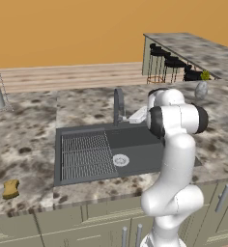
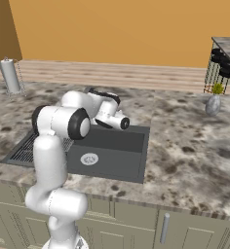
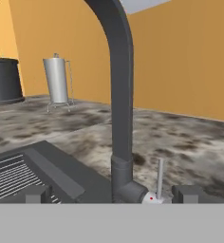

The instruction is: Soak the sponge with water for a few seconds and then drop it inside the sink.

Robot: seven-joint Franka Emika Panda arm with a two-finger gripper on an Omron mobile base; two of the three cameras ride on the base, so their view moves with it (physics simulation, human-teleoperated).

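Your open pincer (image 3: 111,193) straddles the faucet (image 3: 118,95) base; nudge its lever (image 3: 159,176) squarely for water, sponge (image 1: 10,188) waits near-left.

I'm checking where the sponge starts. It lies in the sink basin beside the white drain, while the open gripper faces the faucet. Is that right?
Not quite. The sponge lies on the counter, near its front edge and left of the sink, not in the basin; the left base view shows it. The rest holds: the open gripper faces the faucet.
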